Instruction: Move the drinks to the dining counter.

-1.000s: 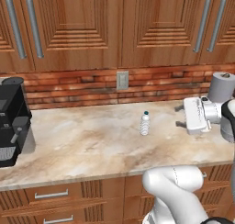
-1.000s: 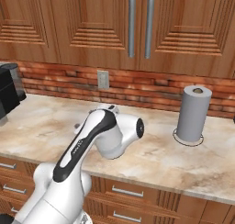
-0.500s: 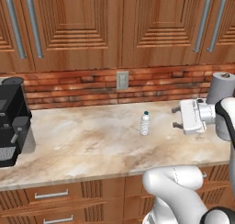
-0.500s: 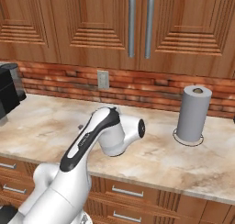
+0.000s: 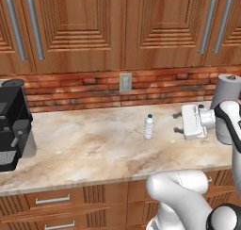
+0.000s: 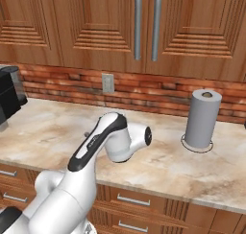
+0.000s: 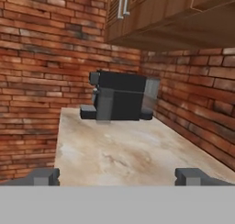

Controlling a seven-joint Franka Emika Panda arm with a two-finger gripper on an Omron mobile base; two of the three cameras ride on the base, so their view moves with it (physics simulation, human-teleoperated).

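A small clear water bottle (image 5: 148,126) with a teal cap stands upright on the marbled counter (image 5: 84,149) under the wooden wall cabinets. My gripper (image 5: 177,122) hovers just right of it, turned sideways with its fingers toward the bottle, open and empty. A short gap separates the fingertips from the bottle. In the hand view the gripper (image 7: 118,177) looks along the counter, both fingertips (image 7: 43,176) spread wide with nothing between them. The dining counter is out of view.
A black coffee machine (image 5: 12,125) stands at the counter's left end, also seen ahead as the coffee machine (image 7: 119,101). A grey paper-towel roll (image 5: 226,94) stands behind my hand on the right. The brick backsplash carries an outlet (image 5: 125,82). My arm (image 6: 110,142) crosses the counter.
My hand has shifted slightly left and lower, closer to the water bottle. The bottle has not moved and the jaws stay wide.
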